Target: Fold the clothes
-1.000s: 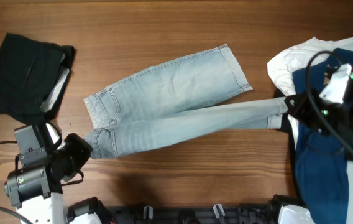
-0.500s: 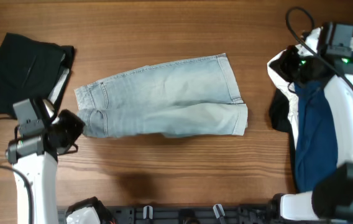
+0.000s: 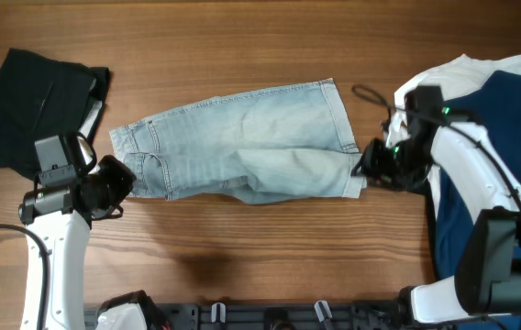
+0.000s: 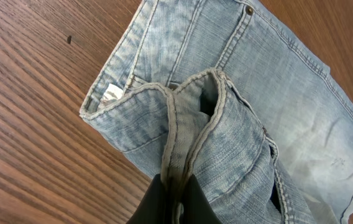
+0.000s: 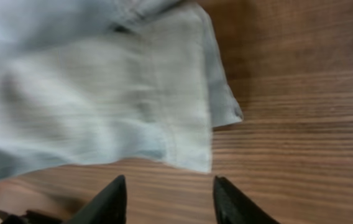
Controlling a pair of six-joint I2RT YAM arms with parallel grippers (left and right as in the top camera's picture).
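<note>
Overhead, the light-blue denim shorts (image 3: 242, 142) lay across the middle of the wooden counter (image 3: 242, 37), waistband to the left and hems to the right, one leg laid partly over the other. The left fingers (image 3: 121, 181) sat at the lower left corner of the waistband, touching the cloth. The right fingers (image 3: 369, 170) were just beside the lower hem at the opposite end. A black folded garment (image 3: 31, 105) rested well apart at the far left. A dark navy garment (image 3: 485, 183) lay on a white one (image 3: 444, 78) at the right edge, under the right arm. From the left wrist, the left fingers (image 4: 173, 202) were closed tight on a raised ridge of the waistband, pinching doubled denim (image 4: 276, 118) between them. A small white label (image 4: 111, 93) showed at the turned corner and a metal rivet (image 4: 249, 10) sat near the top seam. From the right wrist, the fingers stood spread apart, two dark fingertips (image 5: 109, 200) showing at the bottom edge. Both were over bare wood near the seamed hem (image 5: 189, 124), gripping nothing. That view was blurred, but they were held above the counter.
</note>
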